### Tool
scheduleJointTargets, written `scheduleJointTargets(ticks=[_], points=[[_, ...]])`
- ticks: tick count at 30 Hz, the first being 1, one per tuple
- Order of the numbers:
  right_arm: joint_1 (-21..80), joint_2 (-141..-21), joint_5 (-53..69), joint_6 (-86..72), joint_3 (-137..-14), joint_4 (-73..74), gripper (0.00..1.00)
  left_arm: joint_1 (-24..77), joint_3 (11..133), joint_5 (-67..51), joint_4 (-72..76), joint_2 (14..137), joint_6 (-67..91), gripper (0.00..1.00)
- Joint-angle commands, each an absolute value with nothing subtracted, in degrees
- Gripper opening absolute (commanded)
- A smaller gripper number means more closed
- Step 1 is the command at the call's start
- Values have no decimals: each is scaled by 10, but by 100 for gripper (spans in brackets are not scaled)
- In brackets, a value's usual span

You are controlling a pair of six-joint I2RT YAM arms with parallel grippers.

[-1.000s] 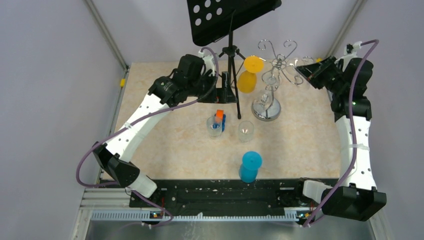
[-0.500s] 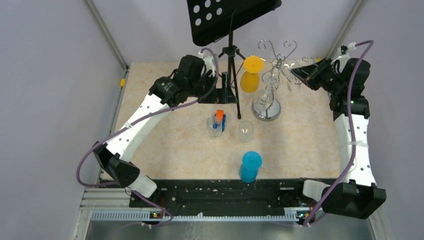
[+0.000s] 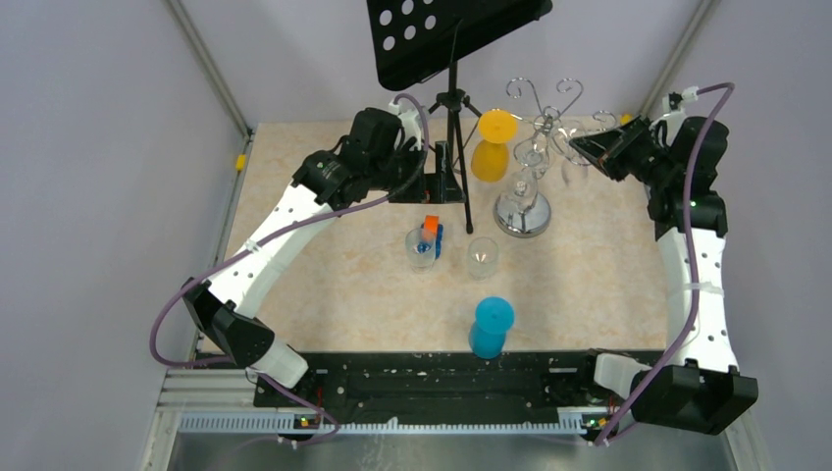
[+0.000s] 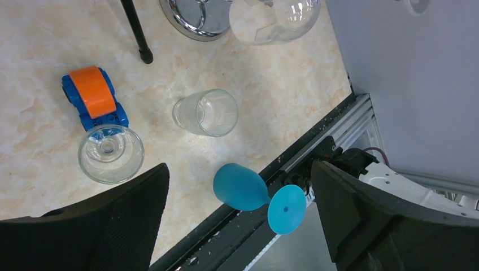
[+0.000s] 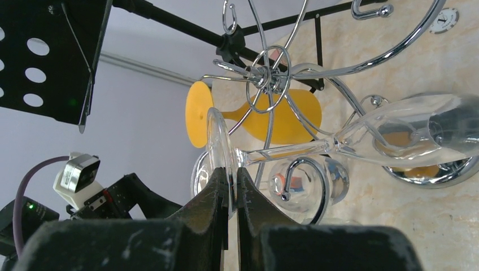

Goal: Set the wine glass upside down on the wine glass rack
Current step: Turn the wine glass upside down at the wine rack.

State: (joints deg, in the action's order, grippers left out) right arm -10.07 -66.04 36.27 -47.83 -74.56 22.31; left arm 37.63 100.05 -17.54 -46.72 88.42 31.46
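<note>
right tool [image 5: 230, 176] is pinched tight on the rim of the wine glass [image 5: 406, 127] foot, the clear disc squeezed edge-on between the two fingers. the stem runs out sideways from there and the bowl sits at the far end. the glass is off the desk, in among the curled hook arms of the wine glass rack [image 5: 268, 76]. its stem crosses the chrome wires just below the hub, and i can't tell if it touches them. from above, the right tool is up at the rack's right side, level with the hooks, well over the round domed base.

a yellow glass [image 3: 489, 149] is foot-up at the rack's left side. a second clear glass [image 4: 277, 17] shows just beside the base.

over to the left tool [image 4: 240, 169]: jaws spread wide, nothing between them, hovering above the desk [image 4: 271, 96] near the foot of the black music stand [image 3: 451, 34]. below it there's a ribbed tumbler [image 4: 206, 113] and a blue and orange toy car [image 4: 93, 99], with a small clear glass [image 4: 110, 153] touching the car. a blue glass [image 4: 243, 187] sits at the near edge of the desk.
</note>
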Motion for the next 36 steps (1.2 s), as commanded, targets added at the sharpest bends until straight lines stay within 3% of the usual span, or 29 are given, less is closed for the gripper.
scheduleJointTargets(ticks=[1, 36], points=[[-109, -630, 365, -477, -763, 220, 0, 378, 1000, -180, -446, 881, 318, 98], [-109, -570, 245, -407, -795, 317, 0, 378, 993, -181, -448, 878, 333, 98]])
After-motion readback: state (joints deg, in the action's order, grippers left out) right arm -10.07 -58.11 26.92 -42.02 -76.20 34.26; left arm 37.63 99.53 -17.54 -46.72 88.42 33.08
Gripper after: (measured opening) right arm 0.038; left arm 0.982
